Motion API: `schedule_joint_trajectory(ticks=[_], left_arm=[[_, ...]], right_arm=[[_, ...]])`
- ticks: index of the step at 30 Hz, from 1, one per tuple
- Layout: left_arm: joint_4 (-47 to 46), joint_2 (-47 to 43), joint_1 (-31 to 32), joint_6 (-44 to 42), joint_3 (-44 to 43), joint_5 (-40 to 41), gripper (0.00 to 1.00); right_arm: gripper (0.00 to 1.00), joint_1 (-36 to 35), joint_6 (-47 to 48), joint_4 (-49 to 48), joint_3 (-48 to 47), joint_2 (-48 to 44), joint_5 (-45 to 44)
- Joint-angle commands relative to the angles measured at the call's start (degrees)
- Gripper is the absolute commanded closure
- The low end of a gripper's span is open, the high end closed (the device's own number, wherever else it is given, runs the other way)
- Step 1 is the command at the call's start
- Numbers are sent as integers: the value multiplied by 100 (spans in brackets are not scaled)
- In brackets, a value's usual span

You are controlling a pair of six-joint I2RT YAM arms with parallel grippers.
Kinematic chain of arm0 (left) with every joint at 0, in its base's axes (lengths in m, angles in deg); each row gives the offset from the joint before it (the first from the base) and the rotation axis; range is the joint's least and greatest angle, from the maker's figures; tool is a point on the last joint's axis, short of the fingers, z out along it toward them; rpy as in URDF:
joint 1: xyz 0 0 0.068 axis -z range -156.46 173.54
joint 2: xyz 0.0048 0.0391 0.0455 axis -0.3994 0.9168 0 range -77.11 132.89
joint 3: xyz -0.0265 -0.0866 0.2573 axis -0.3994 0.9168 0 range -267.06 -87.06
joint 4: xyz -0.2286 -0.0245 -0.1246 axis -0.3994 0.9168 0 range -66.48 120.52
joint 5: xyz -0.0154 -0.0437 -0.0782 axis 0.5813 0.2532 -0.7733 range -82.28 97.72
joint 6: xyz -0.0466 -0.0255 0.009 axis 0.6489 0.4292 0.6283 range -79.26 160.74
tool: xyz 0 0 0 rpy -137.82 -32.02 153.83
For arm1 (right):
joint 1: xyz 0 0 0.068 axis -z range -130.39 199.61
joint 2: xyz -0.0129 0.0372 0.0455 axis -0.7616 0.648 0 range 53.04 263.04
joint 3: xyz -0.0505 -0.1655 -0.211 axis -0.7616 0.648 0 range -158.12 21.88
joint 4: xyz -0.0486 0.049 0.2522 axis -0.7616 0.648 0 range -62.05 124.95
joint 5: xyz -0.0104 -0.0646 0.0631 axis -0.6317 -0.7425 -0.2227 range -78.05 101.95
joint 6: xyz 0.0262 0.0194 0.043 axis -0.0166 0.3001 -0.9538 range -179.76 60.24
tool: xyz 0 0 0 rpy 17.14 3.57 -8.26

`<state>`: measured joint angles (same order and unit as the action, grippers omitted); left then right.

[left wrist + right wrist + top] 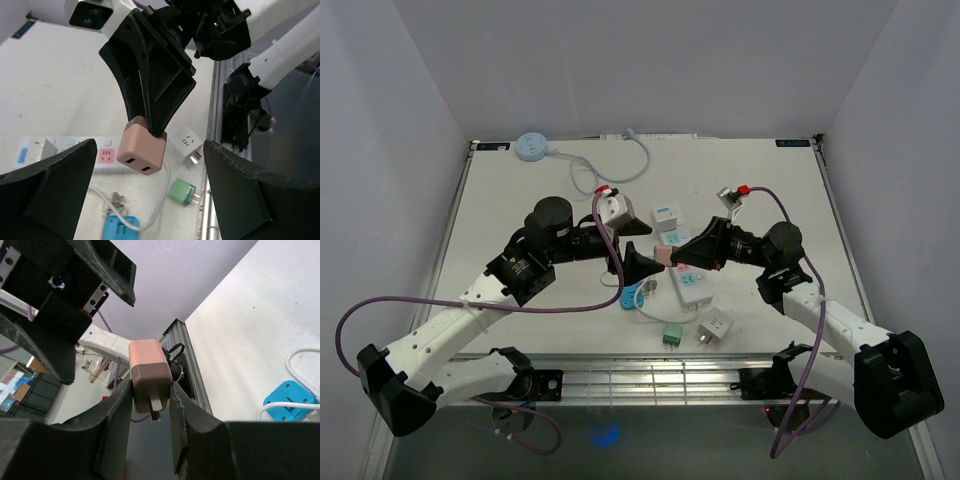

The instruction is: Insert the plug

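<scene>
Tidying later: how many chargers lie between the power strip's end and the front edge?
2: green charger, and white charger just right of it. Others may be hidden.

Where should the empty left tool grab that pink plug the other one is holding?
By its free end: close on the flat sides of the pink plug, approaching head-on from opposite the right tool, which covers the pronged end.
</scene>
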<state>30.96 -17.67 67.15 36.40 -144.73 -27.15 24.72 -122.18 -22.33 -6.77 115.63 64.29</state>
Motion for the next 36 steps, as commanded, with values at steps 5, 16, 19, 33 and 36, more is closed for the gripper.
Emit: schedule_joint_trajectory(ticks=[5,16,19,33,36], left_arm=[[583,235,-2,3367,-482,991,2],[153,103,-2,5373,151,1466,12],[152,138,-55,5391,168,1501,19],[-463,296,-204,5523,388,1070,30],[-612,349,-204,5540,353,922,32]], right_arm=[[92,-25,792,327,-265,-256,-329],[92,-16,573,-236,-168,-335,-444],[92,-16,415,-429,-142,-317,-409],[92,-17,-377,-1467,-1,-54,-224],[92,-25,-377,-1476,8,-54,-241]])
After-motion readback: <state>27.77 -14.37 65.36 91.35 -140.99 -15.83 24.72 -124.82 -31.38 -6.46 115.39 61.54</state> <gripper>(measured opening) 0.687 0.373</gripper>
